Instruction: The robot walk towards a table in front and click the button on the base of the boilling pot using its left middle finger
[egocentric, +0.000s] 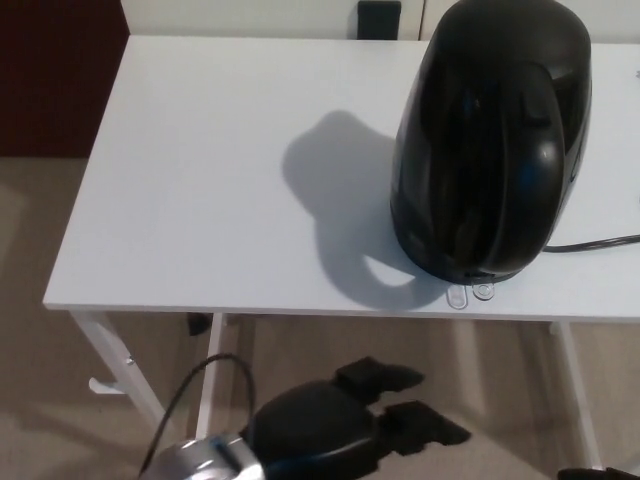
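A glossy black boiling pot (490, 140) stands on the right part of the white table (200, 200), near its front edge. Two small clear buttons (470, 294) stick out from its base at the table's front edge. My left hand (345, 425) is below and in front of the table, left of the buttons, with its fingers (425, 425) spread apart and holding nothing. A sliver of my right hand (590, 473) shows at the bottom right corner; its fingers are hidden.
A black power cord (600, 243) runs right from the pot. A small black object (378, 18) sits at the table's far edge. White table legs (120, 370) stand on beige carpet. A dark red panel (55, 70) is at the left.
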